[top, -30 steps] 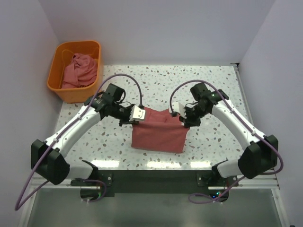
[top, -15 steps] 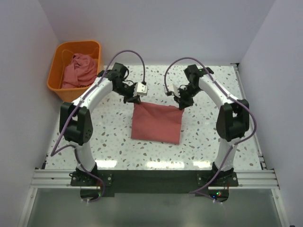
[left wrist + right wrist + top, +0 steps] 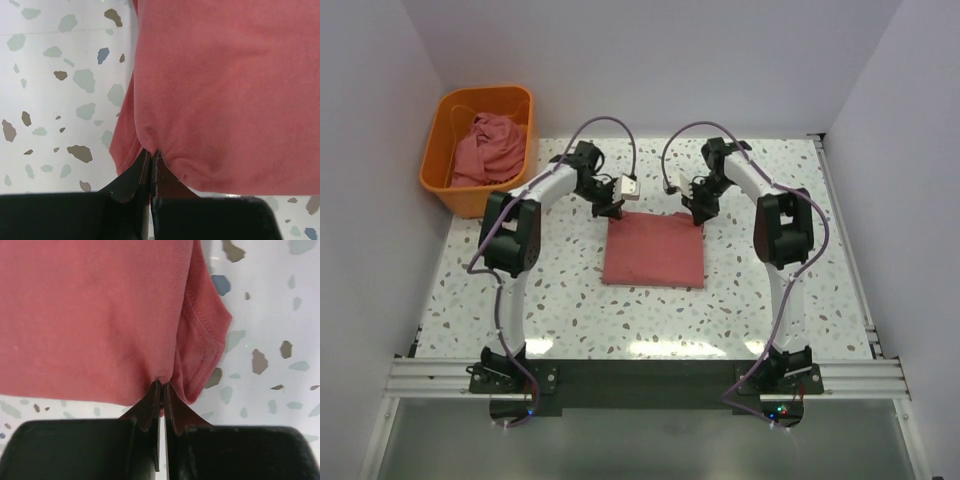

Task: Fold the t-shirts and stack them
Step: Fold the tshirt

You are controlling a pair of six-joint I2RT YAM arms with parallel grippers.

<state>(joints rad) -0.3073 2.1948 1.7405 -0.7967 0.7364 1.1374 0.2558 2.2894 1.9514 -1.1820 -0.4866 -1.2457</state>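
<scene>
One folded t-shirt (image 3: 654, 250) lies on the bench (image 3: 770, 290), far corners pinched in the closed left hand (image 3: 613, 208) and right hand (image 3: 697, 212); crumpled t-shirts (image 3: 485, 150) in the far-left basket (image 3: 445, 188) seemingly await folding.

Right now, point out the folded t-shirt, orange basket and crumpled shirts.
folded t-shirt (image 3: 654, 250), top external view, cloth middle
orange basket (image 3: 465, 200), top external view, front wall
crumpled shirts (image 3: 488, 145), top external view, heap's middle
</scene>
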